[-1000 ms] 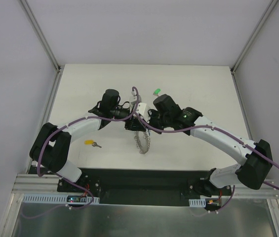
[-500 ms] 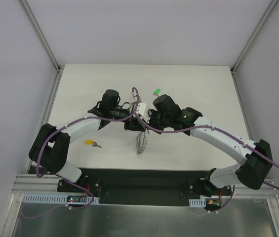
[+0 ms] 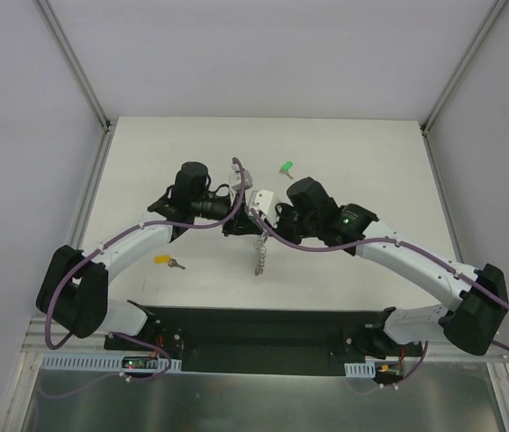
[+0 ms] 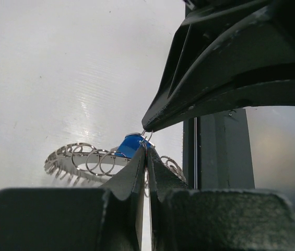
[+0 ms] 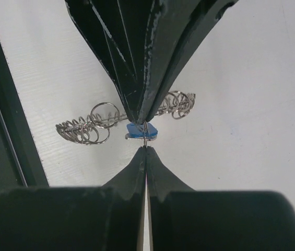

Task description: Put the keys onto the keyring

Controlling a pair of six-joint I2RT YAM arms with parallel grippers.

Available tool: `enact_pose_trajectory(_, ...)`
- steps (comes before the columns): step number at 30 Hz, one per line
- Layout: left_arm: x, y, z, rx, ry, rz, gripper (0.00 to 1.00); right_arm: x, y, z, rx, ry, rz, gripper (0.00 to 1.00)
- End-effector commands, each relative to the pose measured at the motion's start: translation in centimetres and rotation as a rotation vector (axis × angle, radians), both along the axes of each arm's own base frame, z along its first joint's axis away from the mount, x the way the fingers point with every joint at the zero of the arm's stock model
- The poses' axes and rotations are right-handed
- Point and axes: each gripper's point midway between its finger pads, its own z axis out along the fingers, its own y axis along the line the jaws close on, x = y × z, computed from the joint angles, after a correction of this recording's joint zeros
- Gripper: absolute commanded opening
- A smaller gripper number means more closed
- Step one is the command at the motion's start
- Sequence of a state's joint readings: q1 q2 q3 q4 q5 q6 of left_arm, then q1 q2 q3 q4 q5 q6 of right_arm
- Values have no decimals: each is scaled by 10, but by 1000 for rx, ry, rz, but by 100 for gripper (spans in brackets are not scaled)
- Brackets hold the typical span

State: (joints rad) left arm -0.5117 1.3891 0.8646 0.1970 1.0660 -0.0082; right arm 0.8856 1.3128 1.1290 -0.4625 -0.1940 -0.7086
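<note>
right wrist: right gripper pinched the keyring's wire, left gripper the keyring; threading likely needed tiny moves.

Shiny metal keyring, glossy blue-plastic key, matt wht table

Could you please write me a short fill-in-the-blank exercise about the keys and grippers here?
The key between the grippers, at the keyring, has a ___ head.
The key by the left arm, lying on the table, has a ___ head.
The left gripper and right gripper meet tip to tip, both with jaws ___.
Missing words: blue; yellow; shut.
</note>
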Motion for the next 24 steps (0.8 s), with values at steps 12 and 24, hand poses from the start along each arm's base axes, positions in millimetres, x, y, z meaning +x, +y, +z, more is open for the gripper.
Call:
enact_pose_trajectory(12,-3,3,34,-52,-112,51,0,0,10,21,216,28,-140,36)
enact_pose_trajectory(24,3,10,34,-26,-137,131,0,5,13,52,336,110,-305,44)
